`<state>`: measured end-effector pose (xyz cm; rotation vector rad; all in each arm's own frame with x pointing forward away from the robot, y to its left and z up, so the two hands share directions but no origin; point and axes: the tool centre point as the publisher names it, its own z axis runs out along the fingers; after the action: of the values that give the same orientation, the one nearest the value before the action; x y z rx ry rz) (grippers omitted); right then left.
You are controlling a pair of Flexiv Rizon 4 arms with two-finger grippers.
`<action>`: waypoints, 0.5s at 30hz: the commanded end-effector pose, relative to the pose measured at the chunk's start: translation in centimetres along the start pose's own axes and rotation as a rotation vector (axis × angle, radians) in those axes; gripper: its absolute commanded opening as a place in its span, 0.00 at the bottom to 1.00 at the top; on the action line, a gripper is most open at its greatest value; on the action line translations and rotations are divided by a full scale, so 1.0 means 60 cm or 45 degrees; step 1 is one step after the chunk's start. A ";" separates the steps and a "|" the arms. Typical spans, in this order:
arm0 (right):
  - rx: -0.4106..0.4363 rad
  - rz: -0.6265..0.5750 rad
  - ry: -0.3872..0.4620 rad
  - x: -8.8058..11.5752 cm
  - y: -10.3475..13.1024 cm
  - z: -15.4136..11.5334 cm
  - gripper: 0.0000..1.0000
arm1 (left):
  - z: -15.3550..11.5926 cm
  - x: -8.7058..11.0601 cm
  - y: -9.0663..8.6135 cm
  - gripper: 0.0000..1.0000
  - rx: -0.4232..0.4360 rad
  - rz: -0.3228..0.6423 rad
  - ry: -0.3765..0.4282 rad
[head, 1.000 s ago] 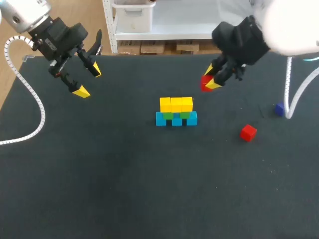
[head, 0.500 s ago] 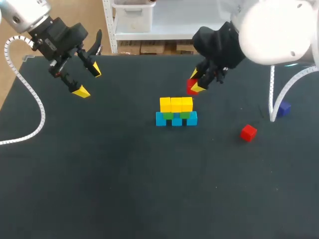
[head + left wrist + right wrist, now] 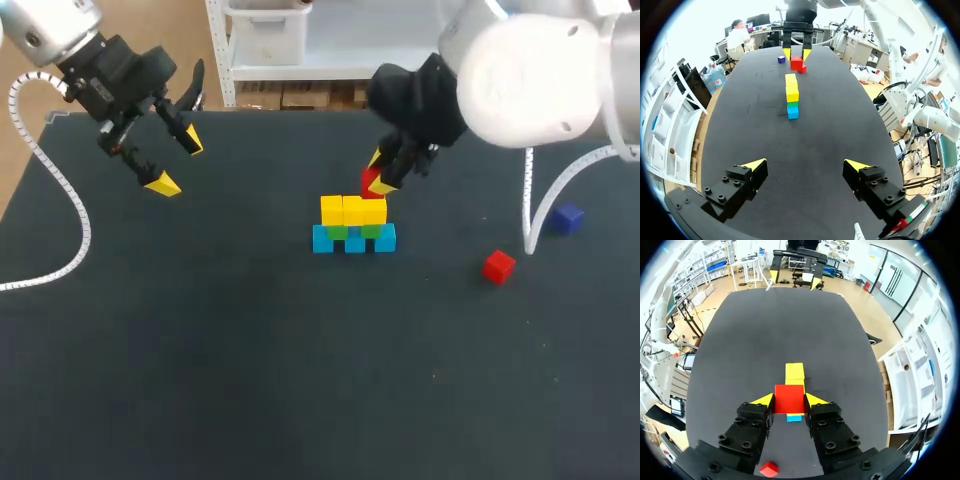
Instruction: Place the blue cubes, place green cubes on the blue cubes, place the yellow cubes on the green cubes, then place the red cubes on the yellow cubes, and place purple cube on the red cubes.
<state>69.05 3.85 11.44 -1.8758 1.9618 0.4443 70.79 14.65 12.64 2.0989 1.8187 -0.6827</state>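
Likely light, rigid and smooth-faced, the red cube is pinched on two opposite flat sides by the right gripper just above one end of the yellow cubes, while the left gripper hangs empty, fingers spread wide.

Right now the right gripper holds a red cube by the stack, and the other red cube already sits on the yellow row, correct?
No. The right gripper does hold a red cube by the stack, but the other red cube lies on the table, apart from the stack, not on the yellow row; the head view shows it.
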 end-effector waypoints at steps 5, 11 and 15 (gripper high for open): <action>-0.008 0.012 -0.001 0.000 -0.004 0.011 0.00 | 0.000 0.001 0.001 1.00 0.000 0.003 0.001; -0.003 0.014 -0.002 -0.003 -0.008 0.008 0.00 | 0.000 0.001 0.001 1.00 0.000 0.003 0.001; -0.003 0.016 -0.005 -0.004 -0.009 0.009 0.00 | 0.000 0.001 0.001 1.00 0.000 0.003 0.001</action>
<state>69.53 4.24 11.13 -1.8631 1.9715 0.4522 70.79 14.65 12.64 2.0989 1.8187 -0.6828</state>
